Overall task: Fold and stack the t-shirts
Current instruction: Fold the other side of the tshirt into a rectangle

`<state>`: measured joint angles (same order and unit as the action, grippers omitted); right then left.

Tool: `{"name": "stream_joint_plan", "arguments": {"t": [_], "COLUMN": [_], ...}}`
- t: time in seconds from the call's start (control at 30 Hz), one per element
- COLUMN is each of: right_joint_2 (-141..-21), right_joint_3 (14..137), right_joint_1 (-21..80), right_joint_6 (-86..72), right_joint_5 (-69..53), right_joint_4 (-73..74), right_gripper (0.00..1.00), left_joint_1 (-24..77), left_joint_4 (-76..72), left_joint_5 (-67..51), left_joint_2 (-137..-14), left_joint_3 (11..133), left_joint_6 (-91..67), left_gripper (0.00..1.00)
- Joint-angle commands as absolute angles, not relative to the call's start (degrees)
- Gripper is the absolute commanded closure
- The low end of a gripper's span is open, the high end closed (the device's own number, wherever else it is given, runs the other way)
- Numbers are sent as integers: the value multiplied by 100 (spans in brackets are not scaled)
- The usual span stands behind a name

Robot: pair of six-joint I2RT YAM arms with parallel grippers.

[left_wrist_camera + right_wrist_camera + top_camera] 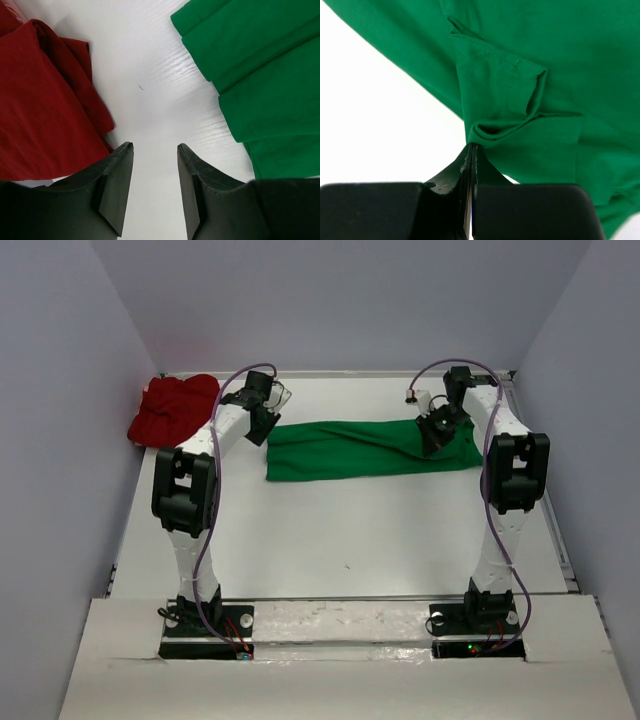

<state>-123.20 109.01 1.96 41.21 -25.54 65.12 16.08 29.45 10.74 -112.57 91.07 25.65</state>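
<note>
Our right gripper (471,150) clamps fold of green t-shirt (560,60); left gripper (155,147) jaws apart, empty, over table (150,65) between red t-shirt (40,100) and green one.

The white table (340,540) carries two items. A green t-shirt (360,450), folded into a long band, lies across the far middle. A crumpled red t-shirt (172,408) lies at the far left corner, apart from it.
</note>
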Motion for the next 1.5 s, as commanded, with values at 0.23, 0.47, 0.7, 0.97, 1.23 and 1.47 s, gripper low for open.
{"name": "stream_joint_plan", "arguments": {"t": [0.23,0.47,0.7,0.97,1.23,1.47], "right_joint_2": [-12348,-12288,-11892,-12111,-12604,-12314], "right_joint_3": [10512,10758,10810,10942,11470,11057], "right_joint_1": [229,229,229,229,281,281], "right_joint_6": [4219,4087,3718,3481,3437,2918], "right_joint_5": [-2523,-2295,-1837,-2336,-2743,-583], "right_joint_4": [6724,6566,5714,5309,5731,4448], "right_gripper": [53,43,49,56,57,80], "left_joint_1": [1714,1740,1758,1767,1775,1784], "left_joint_4": [3041,3050,3023,3014,3023,3032], "left_joint_5": [1055,1055,1063,1028,1072,985], "left_joint_2": [-10925,-10907,-10837,-10828,-10863,-10898], "left_joint_3": [9105,9062,9018,8991,8982,9026], "left_joint_6": [2654,2681,2690,2690,2698,2689], "left_gripper": [47,47,47,47,47,47]}}
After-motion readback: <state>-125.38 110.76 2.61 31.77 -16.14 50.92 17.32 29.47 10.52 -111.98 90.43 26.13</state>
